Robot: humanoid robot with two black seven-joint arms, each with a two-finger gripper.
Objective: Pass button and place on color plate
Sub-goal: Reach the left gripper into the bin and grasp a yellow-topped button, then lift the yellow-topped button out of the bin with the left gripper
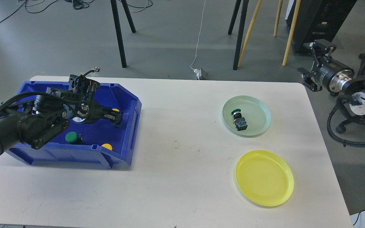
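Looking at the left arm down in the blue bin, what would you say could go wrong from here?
1. The left gripper works close to the blue bin's right wall, so it may bump or shift the bin.
2. Its fingers sit at a yellow button that is mostly hidden, so the grasp could slip.
3. The right gripper waits off the table, making the handover a long reach.

A white table (176,152) is filling most of the view. Beyond its far edge, toward twelve o'clock, a white cable (199,34) is running down the grey floor to a small adapter (200,73). Black stand legs (119,34) are rising at eleven o'clock, wooden legs (288,31) at one o'clock, beside a black cabinet (322,22).
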